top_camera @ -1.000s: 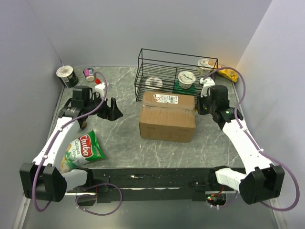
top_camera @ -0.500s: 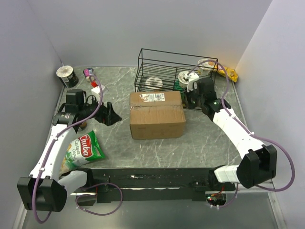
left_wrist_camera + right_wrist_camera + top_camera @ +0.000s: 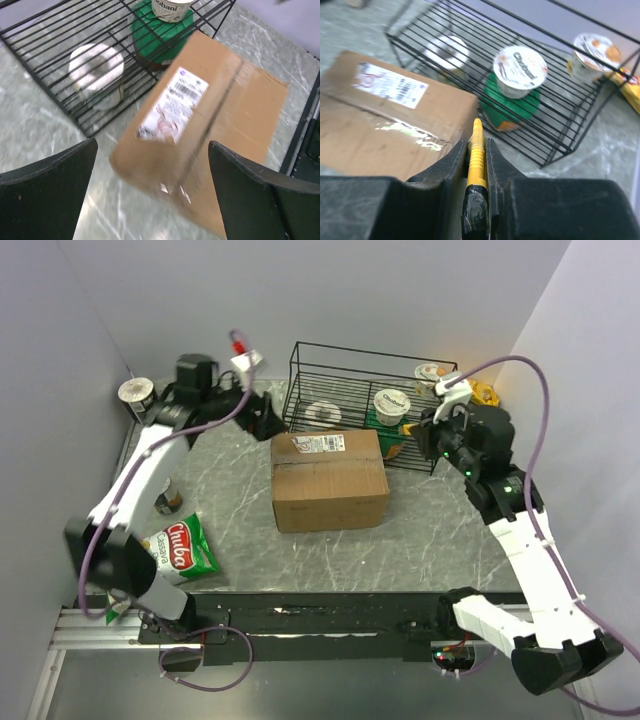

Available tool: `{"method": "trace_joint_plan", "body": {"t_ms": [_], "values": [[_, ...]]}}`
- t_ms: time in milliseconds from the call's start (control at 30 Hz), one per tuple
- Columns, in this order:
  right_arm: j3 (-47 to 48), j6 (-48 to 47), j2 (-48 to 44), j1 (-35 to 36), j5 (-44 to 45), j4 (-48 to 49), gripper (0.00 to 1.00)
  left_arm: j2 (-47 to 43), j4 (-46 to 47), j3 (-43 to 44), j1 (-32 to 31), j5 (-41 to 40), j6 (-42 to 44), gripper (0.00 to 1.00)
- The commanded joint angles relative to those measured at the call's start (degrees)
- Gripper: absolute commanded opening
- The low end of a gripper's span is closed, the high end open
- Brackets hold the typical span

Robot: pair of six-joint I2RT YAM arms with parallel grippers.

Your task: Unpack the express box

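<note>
Express box [image 3: 329,480] sits mid-frame on surface [image 3: 235,495], flaps shut, just below wire basket [image 3: 350,375]; right jaws clamp yellow tool [image 3: 476,150], left jaws gape empty, so unbraced box may skid when tool hits tape.

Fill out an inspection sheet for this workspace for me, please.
Surface: grey marbled table, no spills seen.
Job's things: express box closed, seam taped, label up, just before the wire basket.
Clutter: yogurt cup in basket; Chuba bag near left; can far left; yellow packet far right.
Grippers: left gripper open, near the box's far left corner; right gripper shut on yellow tool.
Cables: purple cable arcs over right arm, clear of box.
Surroundings: plain walls.
</note>
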Motion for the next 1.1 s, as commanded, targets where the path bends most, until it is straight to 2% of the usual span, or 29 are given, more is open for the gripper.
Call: {"method": "trace_joint_plan", "body": {"t_ms": [0,200,333,467,667,867,900,933,1067], "values": [[1.7,1.2,0.0,-3.9,-14.7,-4.7,0.0,10.7,0.4,8.0,-2.3,-3.3,1.1,0.98],[4.6,1.0,-0.6,-5.1,-14.7,-6.8,0.0,19.8,-0.1,13.6,-2.4,-3.7,-2.1,0.98],[3.4,4.0,-0.8,-5.6,-12.9,-4.9,0.0,22.2,-0.6,12.7,-2.4,3.1,-3.7,0.98],[0.3,6.7,-1.1,-7.0,-12.2,-1.2,0.0,20.2,-1.6,6.6,-2.4,6.3,-5.6,0.97],[0.1,7.2,1.7,-8.2,-11.8,0.7,0.0,15.5,-4.7,-3.8,-2.0,5.7,-5.8,0.95],[-3.6,9.3,2.1,-8.3,-13.3,11.4,0.0,15.1,-4.5,-5.5,-2.0,3.2,-9.3,0.94],[-3.7,8.6,2.5,-8.3,-18.4,11.9,0.0,15.1,-4.9,-5.3,-2.0,3.0,-9.1,0.94],[-3.6,8.7,3.0,-8.3,-19.8,12.1,0.0,15.4,-5.0,-5.3,-2.0,2.9,-8.9,0.94],[-4.1,14.0,5.5,-8.3,-17.5,12.1,0.0,15.6,-4.7,-6.3,-1.9,2.6,-9.0,0.94]]}}
